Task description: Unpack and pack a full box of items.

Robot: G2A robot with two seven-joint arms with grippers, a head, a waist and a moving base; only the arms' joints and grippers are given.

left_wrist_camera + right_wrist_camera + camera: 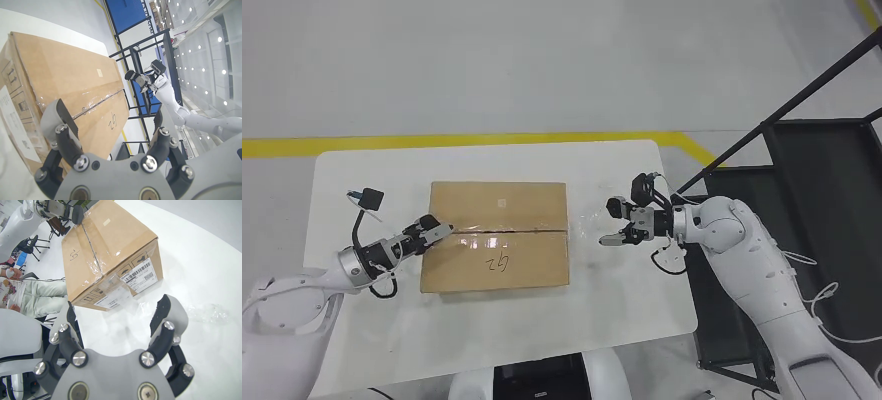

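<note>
One box (498,236) between left claw (440,228), right claw (610,224)

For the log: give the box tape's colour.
Clear, glossy tape along the box seam; best in the right wrist view.

White table (622,310), black metal rack (832,200), yellow floor line (442,143)

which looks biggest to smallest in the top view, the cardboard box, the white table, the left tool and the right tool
1. white table
2. cardboard box
3. left tool and right tool: they look about alike, so not ranked against each other
</note>
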